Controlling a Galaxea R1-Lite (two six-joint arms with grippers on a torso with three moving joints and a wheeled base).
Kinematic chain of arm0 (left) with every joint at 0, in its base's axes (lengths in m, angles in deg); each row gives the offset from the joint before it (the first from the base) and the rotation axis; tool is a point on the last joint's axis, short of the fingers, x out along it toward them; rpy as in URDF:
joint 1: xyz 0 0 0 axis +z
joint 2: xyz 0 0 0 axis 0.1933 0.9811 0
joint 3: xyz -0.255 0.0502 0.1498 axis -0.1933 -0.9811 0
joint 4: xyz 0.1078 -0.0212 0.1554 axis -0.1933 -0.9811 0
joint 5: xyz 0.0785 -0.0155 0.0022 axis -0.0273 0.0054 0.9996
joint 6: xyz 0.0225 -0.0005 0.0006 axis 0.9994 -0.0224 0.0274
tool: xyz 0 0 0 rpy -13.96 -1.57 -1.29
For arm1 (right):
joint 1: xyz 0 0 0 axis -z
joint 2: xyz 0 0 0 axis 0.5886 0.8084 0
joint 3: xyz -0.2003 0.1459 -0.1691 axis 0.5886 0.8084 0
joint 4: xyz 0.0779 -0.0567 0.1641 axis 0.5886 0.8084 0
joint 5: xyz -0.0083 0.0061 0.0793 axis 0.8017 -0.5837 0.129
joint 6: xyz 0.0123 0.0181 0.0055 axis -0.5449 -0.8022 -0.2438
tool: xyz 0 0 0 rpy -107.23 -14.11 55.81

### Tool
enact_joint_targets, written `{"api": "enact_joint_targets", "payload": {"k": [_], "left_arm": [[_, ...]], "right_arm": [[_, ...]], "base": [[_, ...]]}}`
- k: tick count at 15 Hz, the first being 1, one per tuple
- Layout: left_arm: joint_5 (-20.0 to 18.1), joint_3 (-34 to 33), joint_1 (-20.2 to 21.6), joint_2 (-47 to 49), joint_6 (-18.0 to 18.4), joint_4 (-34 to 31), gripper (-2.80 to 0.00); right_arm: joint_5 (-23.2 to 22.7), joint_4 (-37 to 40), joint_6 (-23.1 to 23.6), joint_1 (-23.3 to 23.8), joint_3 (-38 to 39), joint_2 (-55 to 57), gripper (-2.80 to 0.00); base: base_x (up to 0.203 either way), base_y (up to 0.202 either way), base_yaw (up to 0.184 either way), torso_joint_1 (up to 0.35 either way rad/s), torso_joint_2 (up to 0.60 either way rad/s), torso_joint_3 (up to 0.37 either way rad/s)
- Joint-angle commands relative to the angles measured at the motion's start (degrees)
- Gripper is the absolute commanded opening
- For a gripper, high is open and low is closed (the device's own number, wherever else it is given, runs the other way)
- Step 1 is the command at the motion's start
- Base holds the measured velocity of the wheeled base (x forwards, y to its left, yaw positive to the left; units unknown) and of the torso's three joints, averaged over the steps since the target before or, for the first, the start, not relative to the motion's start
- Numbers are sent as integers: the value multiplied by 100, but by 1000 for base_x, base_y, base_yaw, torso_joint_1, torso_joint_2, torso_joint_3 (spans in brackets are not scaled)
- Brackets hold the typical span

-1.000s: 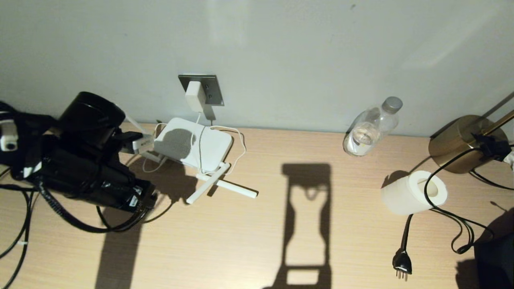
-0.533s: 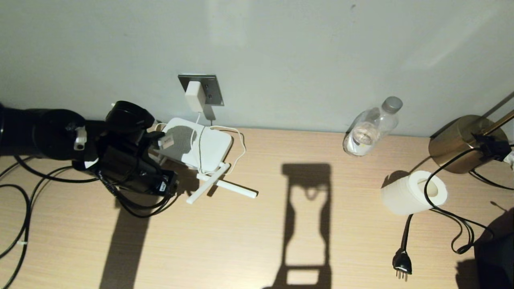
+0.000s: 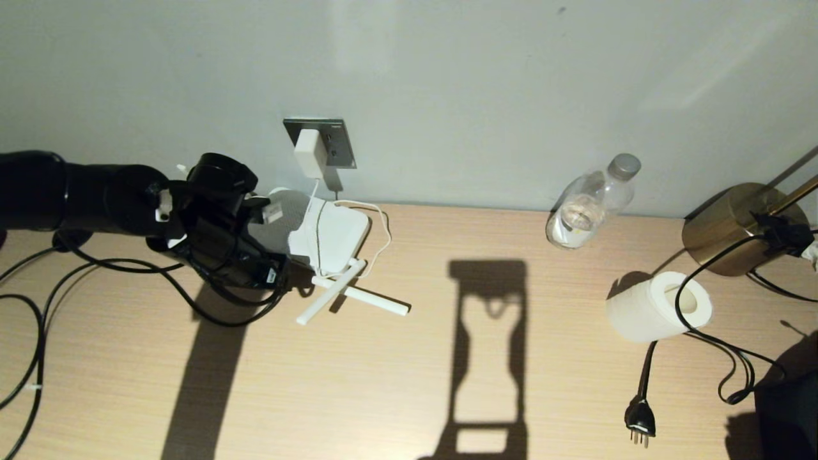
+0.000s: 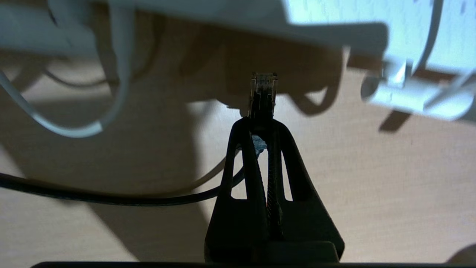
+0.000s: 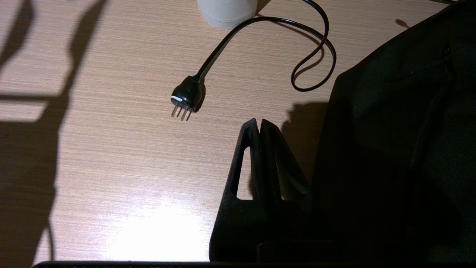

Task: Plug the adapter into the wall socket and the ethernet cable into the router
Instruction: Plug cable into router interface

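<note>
I've got the ethernet cable (image 4: 122,199) by its clear connector (image 4: 263,87), pinched at the tip of the left gripper (image 4: 260,126) and pointing at the router's (image 3: 332,233) shadowed edge, just short of it.

The router lies flat on the desk (image 3: 447,383) under the socket (image 3: 342,144); the adapter (image 3: 310,152) sits on the plate, looks plugged in.

Risk as I see it: the port is lost in shadow, so I could push the connector against the casing and shove the light router, or snag the white cord (image 4: 55,128) looping beside me.

The wrist view gives me connector and edge; the head view hides both behind my arm but shows the whole layout.

The right gripper (image 5: 259,124) is pressed together, empty, parked above the desk near a black plug (image 5: 187,96).
</note>
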Motion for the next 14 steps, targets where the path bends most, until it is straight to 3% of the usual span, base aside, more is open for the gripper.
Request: {"api": "enact_joint_targets", "payload": {"k": [1,14], "left_arm": [[33,332,77,247,14,-55,-280],[1,931,276,270,235,-464,-280]], "right_arm": [[-2,6,2,-1,-1,4,-280],[-2,6,2,-1,-1,9,-280]], "base": [[0,0,0,0,0,0],[0,0,0,0,0,0]]}}
